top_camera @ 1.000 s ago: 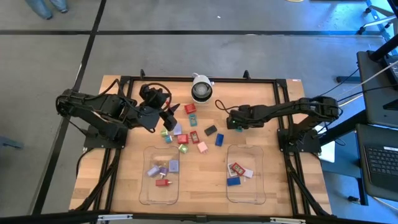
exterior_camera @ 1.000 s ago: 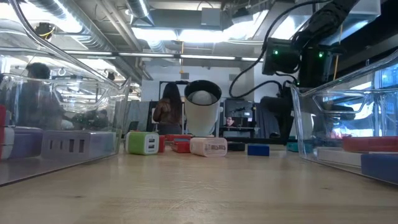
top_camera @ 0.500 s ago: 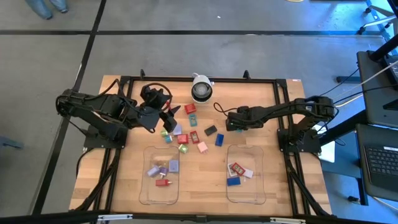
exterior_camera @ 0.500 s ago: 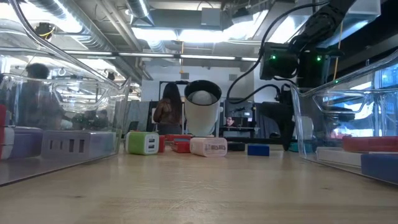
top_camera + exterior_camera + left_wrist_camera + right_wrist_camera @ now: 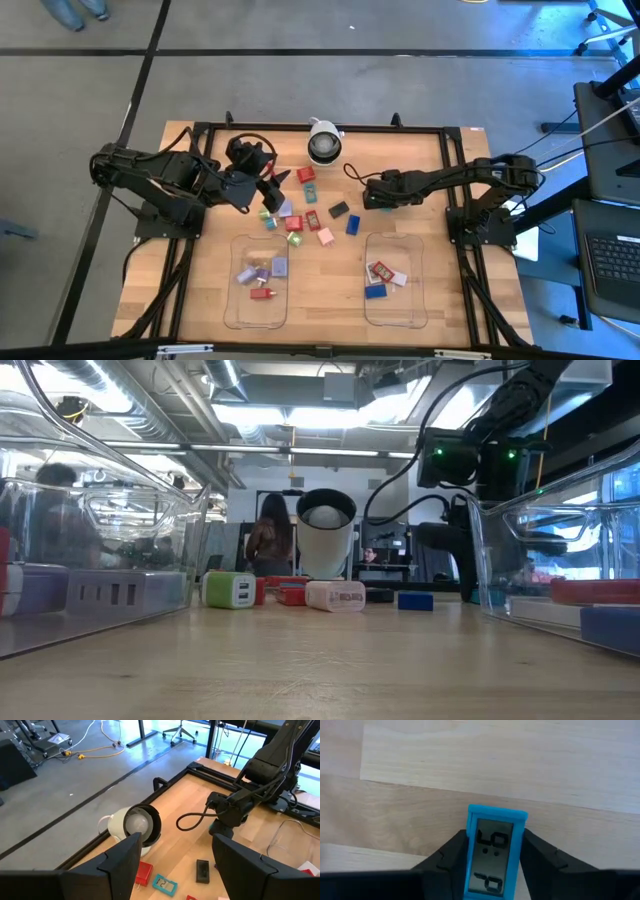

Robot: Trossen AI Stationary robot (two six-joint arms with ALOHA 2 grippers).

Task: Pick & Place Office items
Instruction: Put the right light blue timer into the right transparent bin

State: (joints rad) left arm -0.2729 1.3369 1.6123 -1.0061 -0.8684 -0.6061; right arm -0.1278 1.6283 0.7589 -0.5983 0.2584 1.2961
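My right gripper (image 5: 495, 875) stands low over the table right of centre (image 5: 372, 200), shut on a small bright-blue item with a grey number display (image 5: 495, 847). In the low view its dark fingers (image 5: 462, 575) reach down to the table top. The other office items (image 5: 300, 210) lie loose at the table's middle, in red, green, lilac, pink, blue and black. My left gripper (image 5: 272, 190) hangs open above the left of that pile, with nothing between its fingers (image 5: 120, 865). My right gripper pinches the blue item's two long sides (image 5: 470, 845) between its two fingers (image 5: 451, 856), which come steeply from above and lie along those sides. The item lies flat on the wood with its display facing up.
A round white-and-black lamp stands at the far middle. Two clear trays sit near the front edge, the left one (image 5: 240, 300) and the right one (image 5: 405, 300), each with a few items. A black frame (image 5: 300, 127) runs along the table's edges.
My right gripper has shut its fingers on the blue item, which stays on the table. My left gripper has kept still.
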